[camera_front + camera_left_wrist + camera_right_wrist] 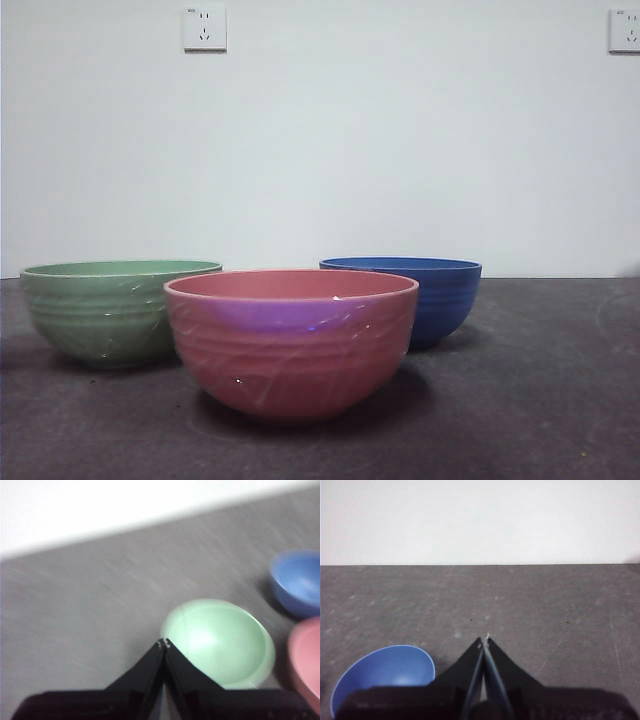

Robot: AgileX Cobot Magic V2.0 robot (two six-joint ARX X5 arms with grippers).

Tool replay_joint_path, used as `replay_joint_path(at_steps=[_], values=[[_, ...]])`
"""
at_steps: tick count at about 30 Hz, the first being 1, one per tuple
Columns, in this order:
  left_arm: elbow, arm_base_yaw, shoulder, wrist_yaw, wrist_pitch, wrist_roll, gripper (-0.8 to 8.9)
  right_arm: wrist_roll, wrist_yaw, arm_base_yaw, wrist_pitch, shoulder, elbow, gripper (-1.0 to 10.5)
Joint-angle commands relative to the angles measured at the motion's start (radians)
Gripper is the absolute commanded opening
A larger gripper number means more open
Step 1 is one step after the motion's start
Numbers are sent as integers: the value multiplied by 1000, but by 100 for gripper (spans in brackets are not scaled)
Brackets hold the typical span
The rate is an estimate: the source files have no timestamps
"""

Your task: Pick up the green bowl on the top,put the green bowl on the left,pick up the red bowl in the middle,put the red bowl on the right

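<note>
The green bowl (105, 310) stands upright on the table at the left, empty. The red bowl (290, 340) stands upright in the middle front, nearest the camera, its rim overlapping the green bowl's right side in the front view. In the left wrist view the green bowl (220, 642) lies just beyond my left gripper (163, 642), which is shut and empty above the table; the red bowl (306, 660) shows at the edge. My right gripper (484, 639) is shut and empty above bare table. Neither arm shows in the front view.
A blue ribbed bowl (425, 298) stands upright behind and right of the red bowl; it also shows in the left wrist view (297, 582) and beside my right gripper (382, 677). The dark table (540, 400) meets a white wall with two sockets (204, 28).
</note>
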Motion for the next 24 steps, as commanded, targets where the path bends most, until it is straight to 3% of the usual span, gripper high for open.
replay_joint_path(at_steps=[1, 11, 19, 24], values=[[-68, 49, -138, -34, 31, 21, -3, 9, 3, 2, 5, 2, -6, 4], [-462, 164, -337, 0, 327, -27, -3, 9, 3, 2, 5, 2, -6, 4], [-608, 169, -349, 6, 360, -97, -3, 9, 3, 2, 6, 2, -6, 4], [-612, 209, -349, 178, 314, -117, -3, 9, 3, 2, 6, 2, -6, 4]])
